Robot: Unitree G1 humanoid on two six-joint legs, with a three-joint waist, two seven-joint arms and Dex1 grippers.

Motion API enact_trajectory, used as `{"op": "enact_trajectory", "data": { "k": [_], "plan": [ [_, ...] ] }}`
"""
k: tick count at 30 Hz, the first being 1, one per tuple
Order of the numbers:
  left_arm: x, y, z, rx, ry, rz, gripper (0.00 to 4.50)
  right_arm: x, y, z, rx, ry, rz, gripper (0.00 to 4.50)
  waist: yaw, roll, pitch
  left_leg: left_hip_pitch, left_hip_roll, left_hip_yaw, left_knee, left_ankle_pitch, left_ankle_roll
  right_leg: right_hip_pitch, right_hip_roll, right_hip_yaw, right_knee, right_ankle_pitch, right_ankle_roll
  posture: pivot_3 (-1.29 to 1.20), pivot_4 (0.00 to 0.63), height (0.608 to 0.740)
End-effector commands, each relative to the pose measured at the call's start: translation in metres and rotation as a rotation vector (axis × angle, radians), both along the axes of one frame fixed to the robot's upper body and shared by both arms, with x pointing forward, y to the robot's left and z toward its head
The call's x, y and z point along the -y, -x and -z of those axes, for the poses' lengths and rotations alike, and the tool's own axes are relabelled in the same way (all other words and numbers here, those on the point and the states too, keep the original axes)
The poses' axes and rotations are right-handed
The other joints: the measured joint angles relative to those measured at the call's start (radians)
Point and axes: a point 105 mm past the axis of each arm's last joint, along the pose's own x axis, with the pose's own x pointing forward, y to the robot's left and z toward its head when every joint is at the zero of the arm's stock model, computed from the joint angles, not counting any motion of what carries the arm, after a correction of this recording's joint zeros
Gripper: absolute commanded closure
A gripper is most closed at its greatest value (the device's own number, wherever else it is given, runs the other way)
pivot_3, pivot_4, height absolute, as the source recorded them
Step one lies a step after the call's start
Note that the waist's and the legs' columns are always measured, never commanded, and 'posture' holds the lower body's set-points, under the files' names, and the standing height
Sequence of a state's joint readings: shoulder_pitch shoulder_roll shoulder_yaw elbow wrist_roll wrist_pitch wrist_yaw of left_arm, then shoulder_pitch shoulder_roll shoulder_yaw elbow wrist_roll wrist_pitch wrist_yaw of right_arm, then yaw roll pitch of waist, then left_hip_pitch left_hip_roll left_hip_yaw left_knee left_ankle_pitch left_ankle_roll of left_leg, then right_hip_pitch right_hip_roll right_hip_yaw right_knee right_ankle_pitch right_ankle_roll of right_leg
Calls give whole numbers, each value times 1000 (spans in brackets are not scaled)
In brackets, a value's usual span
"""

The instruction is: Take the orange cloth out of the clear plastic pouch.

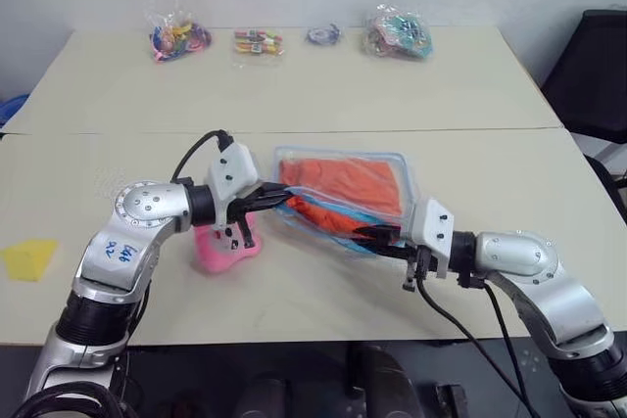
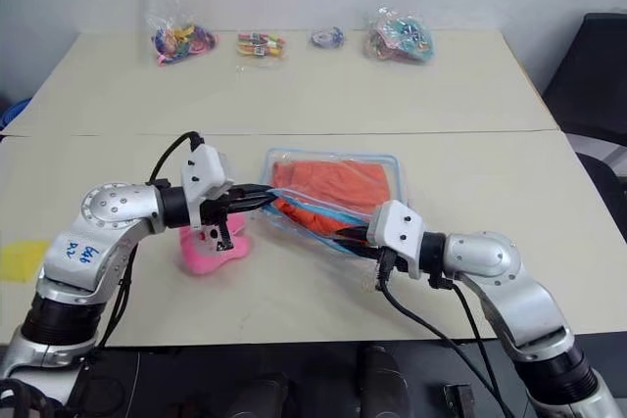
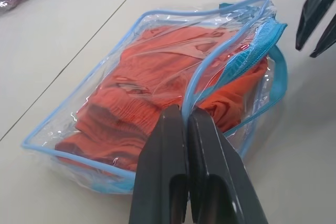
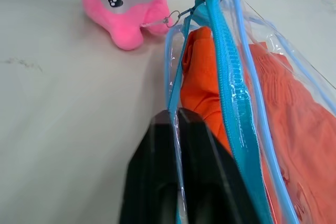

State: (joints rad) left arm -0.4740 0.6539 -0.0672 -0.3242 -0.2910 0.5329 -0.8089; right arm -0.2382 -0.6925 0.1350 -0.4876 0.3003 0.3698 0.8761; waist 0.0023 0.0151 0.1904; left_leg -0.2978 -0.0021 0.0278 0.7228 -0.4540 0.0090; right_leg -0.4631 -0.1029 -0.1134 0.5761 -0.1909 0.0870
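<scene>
Clear plastic pinched in my left claw. My left claw (image 3: 186, 129) is pressed together on the blue-edged rim of the clear plastic pouch (image 1: 407, 183) at its left near corner. My right claw (image 4: 176, 129) is closing on the pouch's near wall, right next to the light-blue zipper (image 4: 231, 72).

Between the two claws the pouch's near end is raised off the worktop (image 1: 323, 85) and tilted; its far end is lower, at or near the surface.

The zipper mouth gapes on the near side, and the orange cloth (image 1: 343, 183) shows in the gap. Cloth is bunched and fills most of the pouch, all of it inside. In the left wrist view the tips of my right claw show dark at the upper corner, just beside the pouch's zipper end.

Pink plush toy (image 1: 220, 247) lies on the worktop left of the pouch, under my left wrist, close to the pouch corner but apart from it. Its small metal clasp (image 4: 170, 19) points toward the pouch edge.

Yellow wedge (image 1: 29, 259) sits at the left edge, well apart from everything.

Along the far edge of the worktop: a row of small clear bags of colourful items (image 1: 178, 38), well apart from the pouch.
</scene>
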Motion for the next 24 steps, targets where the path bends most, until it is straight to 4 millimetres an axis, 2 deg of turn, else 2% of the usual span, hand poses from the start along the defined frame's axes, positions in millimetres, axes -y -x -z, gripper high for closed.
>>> {"op": "enact_trajectory", "data": {
  "k": [1,6,10,13,17,24],
  "plan": [
    [8,5,-1,31,-8,16,4500,-6,0,-12,83,-28,1,4458,0,0,0,0,0,0,0,0,0,0,0,0,0,0,0,0,150,740],
    [14,3,-5,29,20,16,4500,1,-10,10,120,121,39,4458,1,0,0,0,0,0,0,0,0,0,0,0,0,0,0,0,150,740],
    [20,4,-7,33,24,27,4500,4,-22,23,142,174,96,4458,0,0,0,0,0,0,0,0,0,0,0,0,0,0,0,0,150,740],
    [23,6,-8,29,28,36,4500,9,-37,26,240,226,169,3577,-2,0,0,0,0,0,0,0,0,0,0,1,0,0,0,0,150,740],
    [24,8,-7,19,29,44,4500,9,-42,23,294,219,215,2100,-2,0,0,0,0,0,0,0,0,0,0,0,0,0,0,0,150,740],
    [26,8,-4,10,30,47,4500,13,-46,25,377,271,257,2100,-2,0,0,0,0,0,0,0,0,0,0,1,0,0,0,0,150,740]
  ]
}}
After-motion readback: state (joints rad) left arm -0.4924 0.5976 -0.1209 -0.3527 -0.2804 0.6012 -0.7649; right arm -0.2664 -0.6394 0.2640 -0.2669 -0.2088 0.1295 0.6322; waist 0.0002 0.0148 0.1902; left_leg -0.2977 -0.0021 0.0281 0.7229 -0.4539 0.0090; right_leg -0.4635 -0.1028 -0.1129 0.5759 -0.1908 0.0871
